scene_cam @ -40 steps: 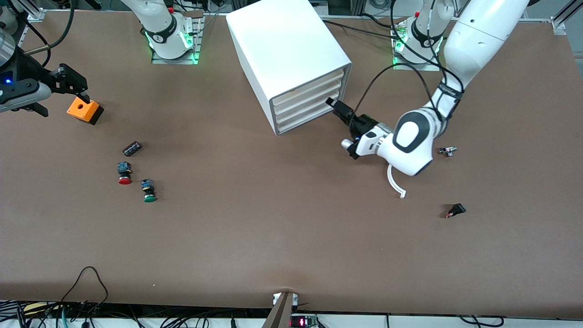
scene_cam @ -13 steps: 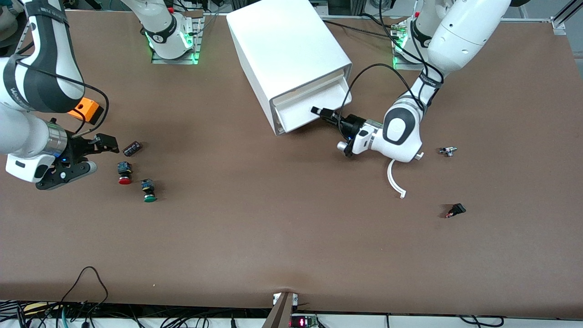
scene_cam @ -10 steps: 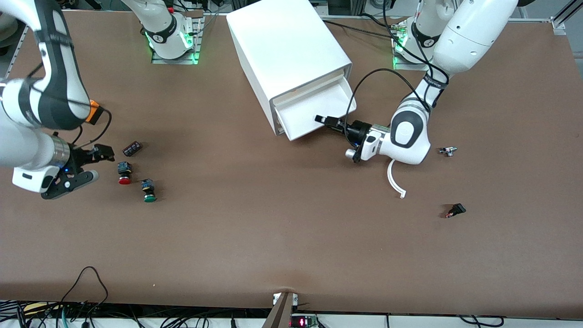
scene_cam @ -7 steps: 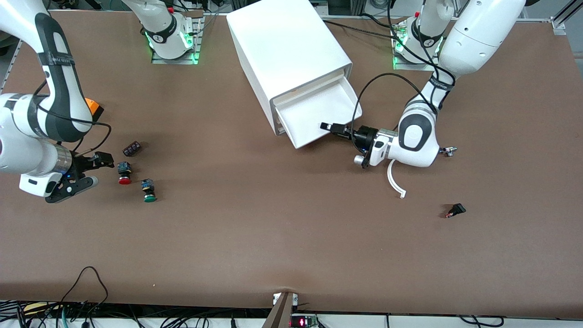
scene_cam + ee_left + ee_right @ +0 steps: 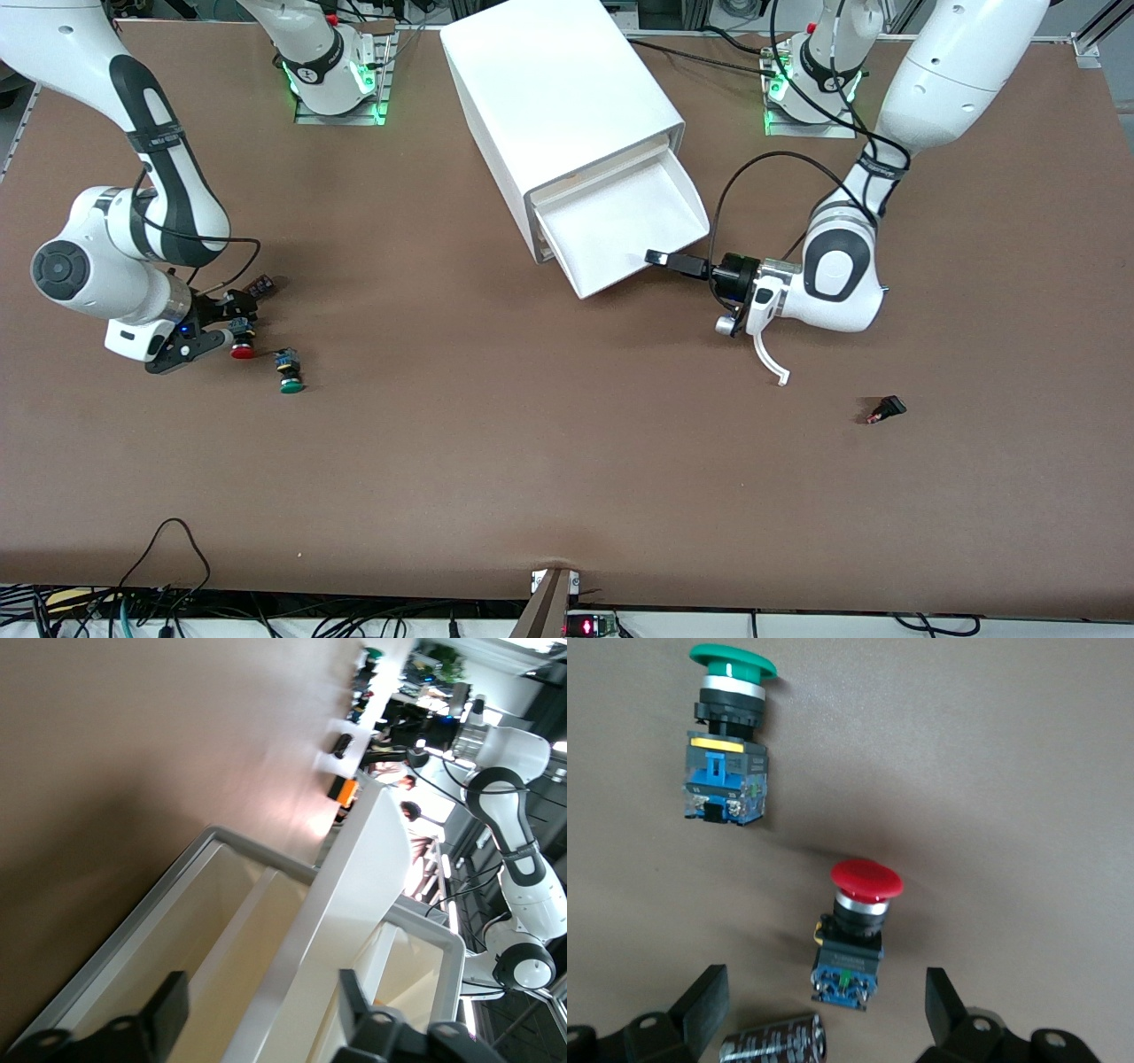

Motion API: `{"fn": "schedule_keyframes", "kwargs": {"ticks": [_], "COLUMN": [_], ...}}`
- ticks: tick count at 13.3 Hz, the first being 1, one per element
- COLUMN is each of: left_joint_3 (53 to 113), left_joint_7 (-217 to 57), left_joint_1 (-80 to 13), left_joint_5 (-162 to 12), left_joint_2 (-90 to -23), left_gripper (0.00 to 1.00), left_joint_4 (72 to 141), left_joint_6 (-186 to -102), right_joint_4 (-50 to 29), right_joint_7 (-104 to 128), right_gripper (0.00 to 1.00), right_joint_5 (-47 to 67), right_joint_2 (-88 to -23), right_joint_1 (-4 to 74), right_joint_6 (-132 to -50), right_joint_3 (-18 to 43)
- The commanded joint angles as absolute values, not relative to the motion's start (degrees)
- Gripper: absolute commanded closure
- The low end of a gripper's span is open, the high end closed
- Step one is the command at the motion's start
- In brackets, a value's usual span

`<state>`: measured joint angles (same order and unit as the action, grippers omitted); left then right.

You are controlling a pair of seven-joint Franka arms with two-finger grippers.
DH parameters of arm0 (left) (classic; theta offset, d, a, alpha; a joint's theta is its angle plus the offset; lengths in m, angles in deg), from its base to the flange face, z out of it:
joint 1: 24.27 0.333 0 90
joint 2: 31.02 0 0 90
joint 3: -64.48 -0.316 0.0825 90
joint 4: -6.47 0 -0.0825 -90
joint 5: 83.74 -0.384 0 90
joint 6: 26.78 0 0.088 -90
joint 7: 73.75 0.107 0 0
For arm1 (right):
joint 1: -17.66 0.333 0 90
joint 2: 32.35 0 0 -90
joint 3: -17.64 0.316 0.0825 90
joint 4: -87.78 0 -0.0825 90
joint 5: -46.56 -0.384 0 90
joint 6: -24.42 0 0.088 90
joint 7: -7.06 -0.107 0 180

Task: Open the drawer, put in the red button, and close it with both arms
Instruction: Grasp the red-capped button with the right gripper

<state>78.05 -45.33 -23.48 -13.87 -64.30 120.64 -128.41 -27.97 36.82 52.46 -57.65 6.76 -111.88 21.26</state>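
The drawer (image 5: 620, 221) stands pulled out of the white cabinet (image 5: 558, 89), and it holds nothing that I can see. My left gripper (image 5: 664, 260) is at the drawer's front corner toward the left arm's end. In the left wrist view this gripper (image 5: 261, 1019) is open, with the drawer's front wall (image 5: 301, 957) between its fingers. The red button (image 5: 241, 351) lies on its side on the table. My right gripper (image 5: 230, 323) is low over it. In the right wrist view this gripper (image 5: 824, 1010) is open around the red button's (image 5: 864, 904) blue body.
A green-capped button (image 5: 290, 381) lies beside the red one, also seen in the right wrist view (image 5: 726, 726). A small black cylinder (image 5: 261, 285) lies by the right gripper's fingers, likewise in the right wrist view (image 5: 775, 1045). A white curved strip (image 5: 769, 354) and a small black part (image 5: 886, 409) lie near the left arm.
The left gripper has drawn the drawer out of the cabinet toward the front camera. The right arm has swung from the orange box down to the red button.
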Motion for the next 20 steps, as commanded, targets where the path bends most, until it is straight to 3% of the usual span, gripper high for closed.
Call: {"fn": "schedule_keyframes", "kwargs": {"ticks": [1, 5, 9, 11, 14, 15, 20], "left_joint_3": [78.02, 77.75, 77.84, 78.10, 79.76, 81.86, 86.80], "left_joint_7": [-53.60, -60.30, -60.31, -61.61, -85.45, -92.84, -115.99], "left_joint_1": [-20.24, -18.12, -18.12, -18.38, -19.09, -19.61, -20.14], "left_joint_5": [-22.87, -48.27, -66.82, -73.86, -76.43, -78.18, -86.97], "left_joint_2": [-59.25, -53.28, -48.34, -48.51, -48.34, -48.16, -47.98], "left_gripper": [0.00, 0.00, 0.00, 0.00, 0.00, 0.00, 0.00], "left_joint_4": [119.51, 114.05, 111.34, 108.44, 107.28, 107.28, 107.37], "left_joint_6": [-125.32, -123.55, -122.58, -122.75, -125.29, -125.47, -125.56], "right_joint_4": [-28.50, -31.38, -32.28, -32.28, -32.28, -32.19, -25.54], "right_joint_7": [37.65, 37.74, 37.74, 37.83, 37.74, 37.30, 35.46], "right_gripper": [0.03, 0.10, 0.31, 0.47, 0.77, 0.82, 0.83], "right_joint_5": [52.01, 52.10, 52.10, 52.10, 52.10, 52.10, 45.60], "right_joint_2": [-59.16, -61.18, -60.48, -60.13, -60.13, -60.13, -56.61], "right_joint_1": [5.79, 4.48, 4.39, 4.12, 4.03, 4.03, 4.65], "right_joint_6": [-114.97, -120.93, -120.52, -119.29, -119.20, -119.20, -106.32], "right_joint_3": [21.59, 21.59, 21.59, 21.59, 21.59, 21.68, 24.04]}}
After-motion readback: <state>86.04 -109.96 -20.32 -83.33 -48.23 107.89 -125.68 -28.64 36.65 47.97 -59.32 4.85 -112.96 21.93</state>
